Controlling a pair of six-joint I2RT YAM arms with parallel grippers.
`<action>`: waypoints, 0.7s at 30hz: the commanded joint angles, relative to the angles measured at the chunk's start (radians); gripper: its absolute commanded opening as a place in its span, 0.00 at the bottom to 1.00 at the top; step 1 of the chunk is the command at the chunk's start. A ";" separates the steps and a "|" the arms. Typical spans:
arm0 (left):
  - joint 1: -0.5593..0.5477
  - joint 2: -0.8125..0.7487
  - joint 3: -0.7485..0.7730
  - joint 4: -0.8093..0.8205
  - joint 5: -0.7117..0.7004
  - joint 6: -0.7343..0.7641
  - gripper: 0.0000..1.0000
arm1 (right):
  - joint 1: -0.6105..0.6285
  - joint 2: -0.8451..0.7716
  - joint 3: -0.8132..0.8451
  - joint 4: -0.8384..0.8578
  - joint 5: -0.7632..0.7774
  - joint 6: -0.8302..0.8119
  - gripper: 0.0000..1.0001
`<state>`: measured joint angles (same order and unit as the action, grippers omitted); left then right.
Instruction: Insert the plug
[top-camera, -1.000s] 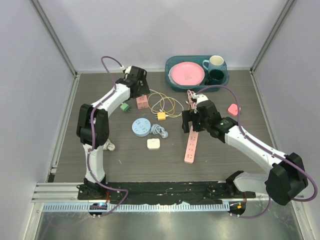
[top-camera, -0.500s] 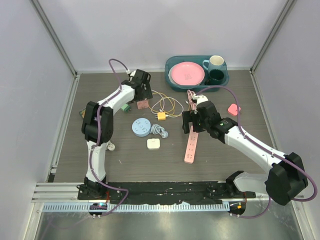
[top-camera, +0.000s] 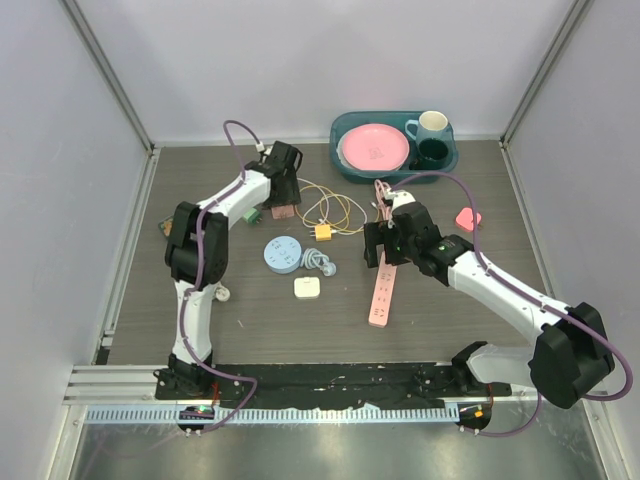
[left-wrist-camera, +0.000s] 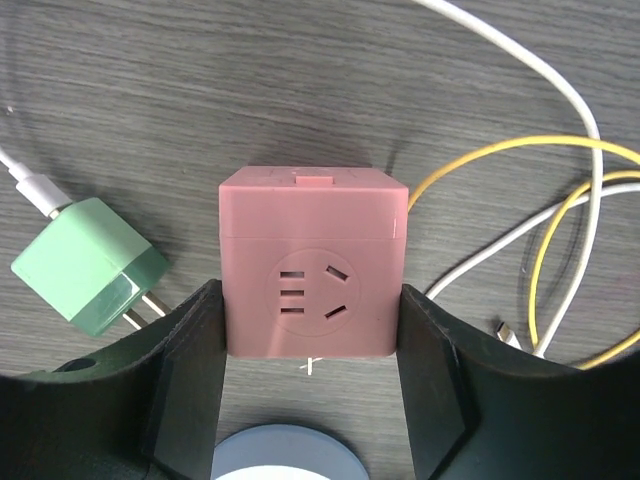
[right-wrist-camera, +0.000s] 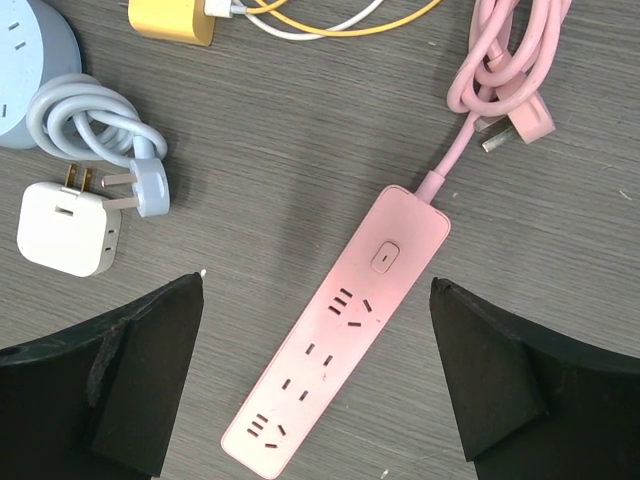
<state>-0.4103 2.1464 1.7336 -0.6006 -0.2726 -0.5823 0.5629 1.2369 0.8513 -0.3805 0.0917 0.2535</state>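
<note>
Up at the back, the left gripper (left-wrist-camera: 312, 310) has closed in and now squeezes the pink socket cube (left-wrist-camera: 312, 250), holding it ready. The green plug (left-wrist-camera: 90, 265) lies just beside it, untouched. The right gripper (right-wrist-camera: 315, 300) hangs wide open.

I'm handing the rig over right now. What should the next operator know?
Left gripper: shut on the pink cube socket, which sits on the table beside the green plug.
Right gripper: open, holding nothing, above the pink power strip.
Done: cube gripped.
To do: nothing is plugged in yet; the strip's sockets and the cube's face socket are empty.
</note>
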 joint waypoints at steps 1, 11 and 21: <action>-0.001 -0.133 -0.011 -0.015 0.045 0.048 0.11 | -0.001 -0.011 0.025 0.038 -0.009 0.032 1.00; 0.001 -0.478 -0.275 0.182 0.268 0.193 0.00 | -0.003 0.027 0.167 -0.026 -0.154 0.116 1.00; -0.030 -0.764 -0.574 0.423 0.715 0.372 0.00 | -0.027 0.044 0.268 -0.072 -0.398 0.130 1.00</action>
<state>-0.4160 1.4792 1.2331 -0.3363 0.2241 -0.3305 0.5461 1.2709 1.0515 -0.4248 -0.1806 0.3717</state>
